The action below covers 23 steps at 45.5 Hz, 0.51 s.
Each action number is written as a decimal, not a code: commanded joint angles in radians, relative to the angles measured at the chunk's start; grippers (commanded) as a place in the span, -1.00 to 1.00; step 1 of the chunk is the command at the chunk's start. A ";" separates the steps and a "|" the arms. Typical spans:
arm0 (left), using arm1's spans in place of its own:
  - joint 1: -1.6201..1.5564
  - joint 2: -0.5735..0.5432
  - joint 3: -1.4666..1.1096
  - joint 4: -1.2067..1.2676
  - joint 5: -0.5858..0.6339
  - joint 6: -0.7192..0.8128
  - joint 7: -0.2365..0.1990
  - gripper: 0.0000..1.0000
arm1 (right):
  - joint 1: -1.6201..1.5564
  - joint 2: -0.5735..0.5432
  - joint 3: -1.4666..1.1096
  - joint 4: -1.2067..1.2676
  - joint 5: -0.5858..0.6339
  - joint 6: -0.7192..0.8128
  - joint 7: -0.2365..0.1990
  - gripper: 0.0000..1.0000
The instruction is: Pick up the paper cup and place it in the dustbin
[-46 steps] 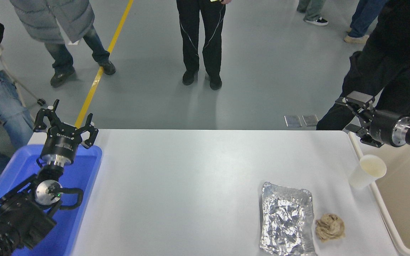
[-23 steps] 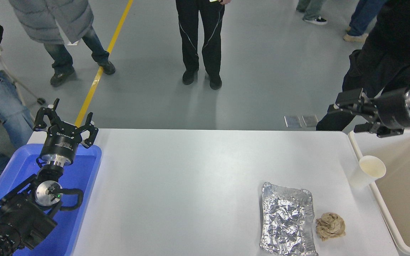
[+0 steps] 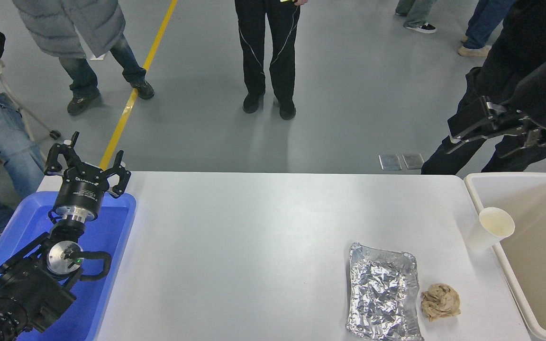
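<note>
Now | tapered paper cup (image 3: 489, 229) upright beside dustbin (image 3: 495, 180) | right gripper (image 3: 462, 135) jaws apart

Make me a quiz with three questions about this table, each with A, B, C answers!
1. Where is the paper cup?
A. inside the dustbin
B. on the table beside the dustbin
C. in the blue tray

2. What colour is the tray under the left tool?
A. blue
B. red
C. green

3. How does the paper cup stand?
A. crushed flat
B. upside down
C. upright, mouth up

Answers:
1 B: it stands on the white table, next to the dustbin rim.
2 A: the left tool sits parked over the blue tray.
3 C: its cream inside shows from above; the right tool hangs high over the table's far right corner, nothing in it.
</note>
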 commanded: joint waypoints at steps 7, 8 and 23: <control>0.000 0.000 0.000 -0.001 0.000 0.000 0.000 0.96 | 0.117 0.007 -0.098 0.012 0.077 0.009 -0.019 1.00; 0.000 0.000 0.000 -0.001 0.000 0.000 0.000 0.96 | 0.121 0.007 -0.103 0.013 0.080 0.009 -0.019 1.00; 0.000 0.000 0.000 0.001 0.000 0.000 0.000 0.96 | 0.046 -0.047 -0.129 0.003 0.184 0.009 -0.020 1.00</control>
